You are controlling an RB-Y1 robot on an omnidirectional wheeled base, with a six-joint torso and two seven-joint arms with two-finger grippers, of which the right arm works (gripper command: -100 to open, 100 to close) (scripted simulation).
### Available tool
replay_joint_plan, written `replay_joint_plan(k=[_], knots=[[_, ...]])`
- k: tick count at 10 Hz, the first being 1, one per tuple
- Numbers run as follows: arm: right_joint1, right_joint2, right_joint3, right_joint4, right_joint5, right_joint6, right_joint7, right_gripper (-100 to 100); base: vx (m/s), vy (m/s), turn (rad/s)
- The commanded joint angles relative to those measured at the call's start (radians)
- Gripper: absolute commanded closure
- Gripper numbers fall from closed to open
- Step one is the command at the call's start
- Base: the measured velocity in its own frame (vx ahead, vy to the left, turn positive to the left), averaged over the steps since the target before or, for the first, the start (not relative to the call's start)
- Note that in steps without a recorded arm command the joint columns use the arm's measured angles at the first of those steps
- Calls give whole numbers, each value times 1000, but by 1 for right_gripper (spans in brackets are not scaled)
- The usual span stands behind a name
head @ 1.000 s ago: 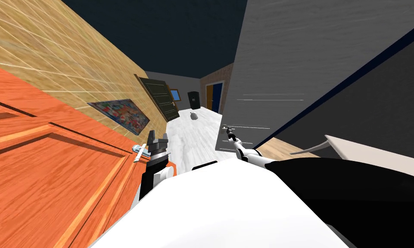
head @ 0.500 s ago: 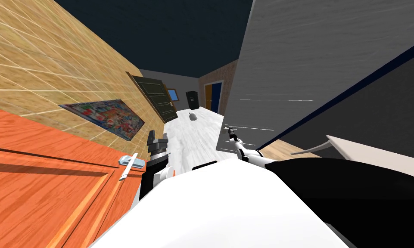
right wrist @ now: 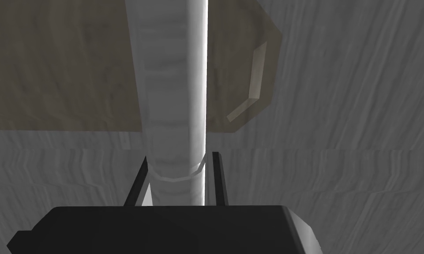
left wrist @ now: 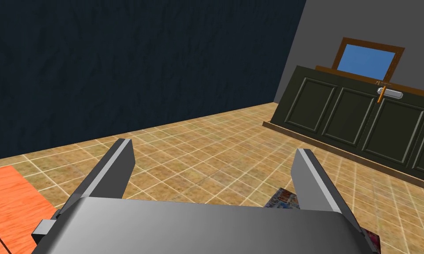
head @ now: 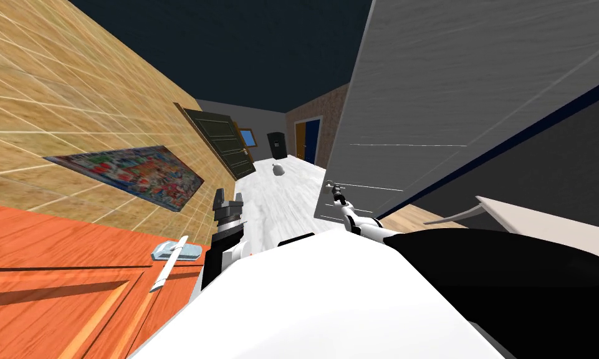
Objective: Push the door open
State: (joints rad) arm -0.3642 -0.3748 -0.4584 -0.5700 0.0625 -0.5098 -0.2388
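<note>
Rolls onward with the base since a second ago, easing the grey door (head: 454, 93) a little wider at 1 o'clock and dropping the orange door (head: 55, 293) toward 8 o'clock. Looks well along with the push: corridor floor (head: 279, 199) open at 12 o'clock past the grey door's free edge, some swing probably left. Clamps the right end effector (right wrist: 178, 156) on that door's pale lever handle (right wrist: 175, 88). Holds the left end effector (left wrist: 214, 147) spread and empty, at 9 o'clock of the right.
</note>
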Motion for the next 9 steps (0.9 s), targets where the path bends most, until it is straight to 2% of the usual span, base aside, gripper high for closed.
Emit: replay_joint_plan(k=[1, 2, 5, 7, 8, 9], knots=[[1, -12, -23, 4, -8, -2, 12, 100, 165, 54, -89], [1, -12, -23, 4, -8, -2, 12, 100, 110, 30, -43], [9, -22, -53, 8, -21, -2, 27, 100, 175, 47, -60], [9, -22, -53, 8, -21, -2, 27, 100, 94, 15, -23], [12, -26, -67, 10, -26, -1, 34, 100, 117, 28, -26], [12, -26, -67, 10, -26, -1, 34, 100, 123, 43, -45]])
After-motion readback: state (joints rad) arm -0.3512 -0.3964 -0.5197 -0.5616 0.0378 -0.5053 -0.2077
